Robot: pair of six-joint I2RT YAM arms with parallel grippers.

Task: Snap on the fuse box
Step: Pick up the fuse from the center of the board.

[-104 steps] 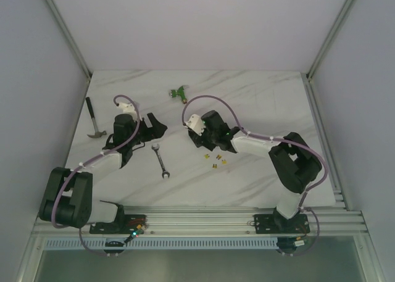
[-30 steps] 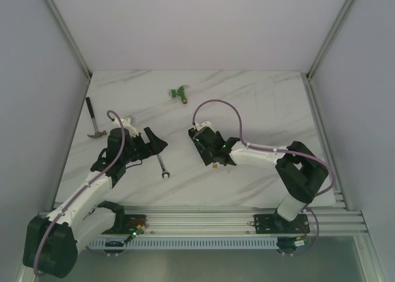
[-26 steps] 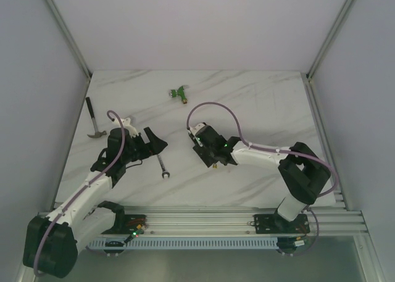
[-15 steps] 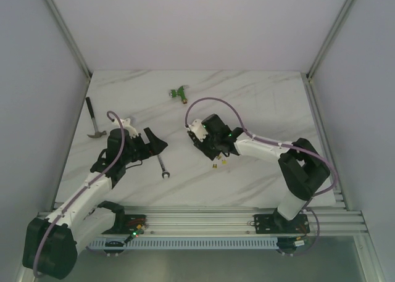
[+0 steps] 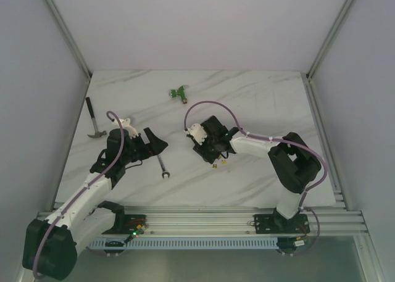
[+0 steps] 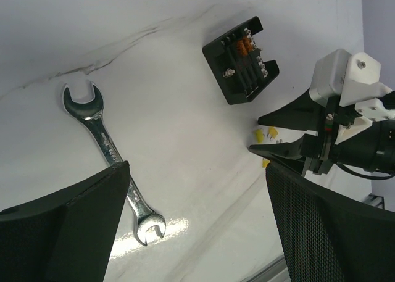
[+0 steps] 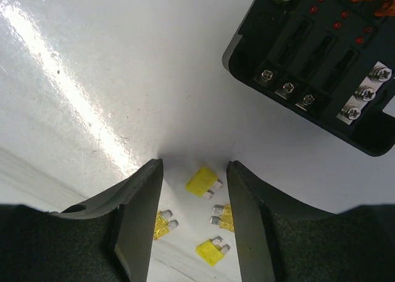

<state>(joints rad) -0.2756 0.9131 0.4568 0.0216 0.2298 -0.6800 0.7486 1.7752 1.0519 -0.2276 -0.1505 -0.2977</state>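
Observation:
The fuse box is a small black square box lying flat on the white table, with screws and orange fuses showing in its top. In the right wrist view the fuse box lies up and to the right of the fingers, apart from them. My right gripper is open and low over the table, straddling several loose yellow fuses and holding nothing. From above, the right gripper and its wrist hide the box. My left gripper hangs wide open and empty over the table, left of the box.
A steel wrench lies under the left gripper and shows from above as the wrench. A hammer lies at the left edge and a green connector at the back. Walls enclose the table.
The right gripper has come lower and slightly toward the near side over the last few seconds, covering a yellow fuse in the top view, and its jaws have narrowed somewhat. The left arm has barely moved over the last second.

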